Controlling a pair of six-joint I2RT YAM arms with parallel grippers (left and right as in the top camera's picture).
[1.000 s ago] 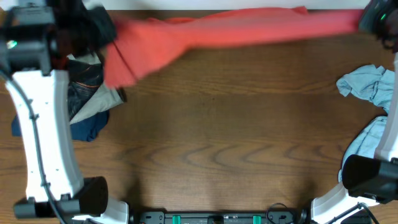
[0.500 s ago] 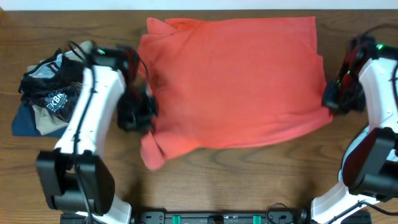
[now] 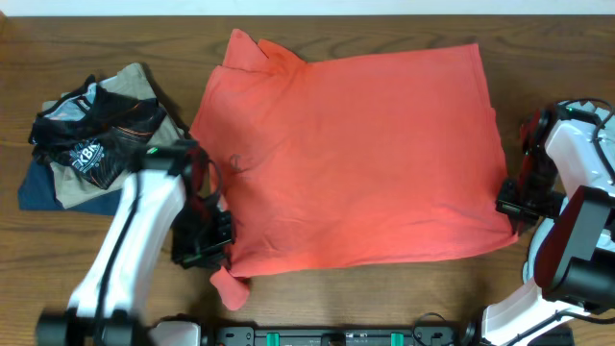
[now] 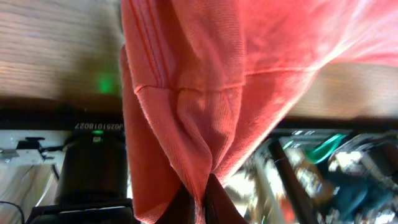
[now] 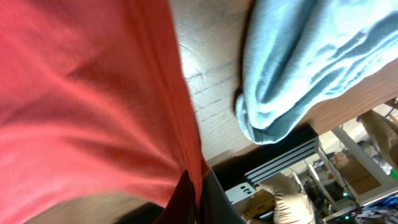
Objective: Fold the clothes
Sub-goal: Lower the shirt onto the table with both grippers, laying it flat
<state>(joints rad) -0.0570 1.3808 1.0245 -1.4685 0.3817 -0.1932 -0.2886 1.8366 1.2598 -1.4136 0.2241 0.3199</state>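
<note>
T-shirt (image 3: pixel 356 154) lies partly on the table, near edge held up, left end effector (image 3: pixel 219 252) and right end effector (image 3: pixel 509 204) clamped on its corners

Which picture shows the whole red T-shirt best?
The overhead view: the coral-red cotton T-shirt is spread out, partly on the wooden table, nearly all in sight. The wrist views show only parts of it, with edges pinched in the left gripper and right gripper.

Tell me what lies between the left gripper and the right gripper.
The coral-red T-shirt, its near edge held above the table, spans the whole stretch from the left gripper to the right gripper; the overhead view shows it.
</note>
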